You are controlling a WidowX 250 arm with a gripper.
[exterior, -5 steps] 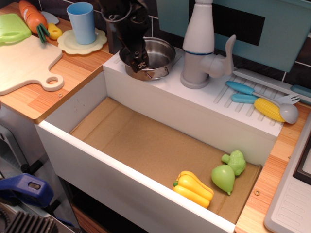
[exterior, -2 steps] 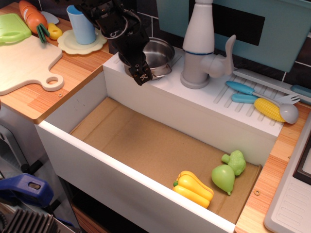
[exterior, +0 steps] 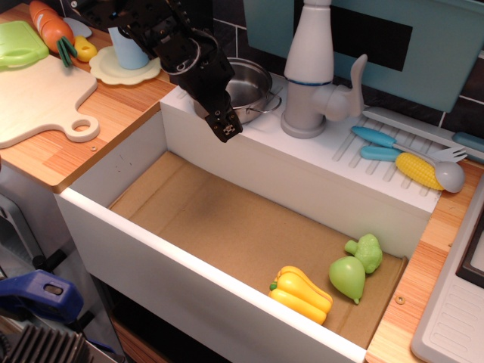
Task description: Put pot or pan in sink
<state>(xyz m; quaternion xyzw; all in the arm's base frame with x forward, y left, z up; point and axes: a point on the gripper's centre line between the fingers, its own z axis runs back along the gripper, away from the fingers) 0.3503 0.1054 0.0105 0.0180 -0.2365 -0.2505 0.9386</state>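
Note:
The small shiny steel pot (exterior: pixel 254 82) sits on the white back ledge, left of the faucet (exterior: pixel 310 68), with one wire handle pointing right. My black gripper (exterior: pixel 225 130) reaches in from the upper left and covers the pot's near-left rim. Its fingers look closed together, and the tips hang just below the rim, in front of the ledge wall. No hold on the pot shows. The sink (exterior: pixel 219 219) is the deep white basin with a brown floor, directly below the gripper.
A yellow pepper (exterior: pixel 301 293), a green pear (exterior: pixel 347 278) and a green broccoli (exterior: pixel 368 251) lie in the sink's right front corner. The drainboard holds corn (exterior: pixel 417 170) and blue utensils (exterior: pixel 378 138). A blue cup (exterior: pixel 125 51) and a cutting board (exterior: pixel 38 98) are on the left counter.
The gripper has moved down and forward, from over the pot's near rim to below it, in front of the ledge. The pot has stayed on the ledge, turning slightly.

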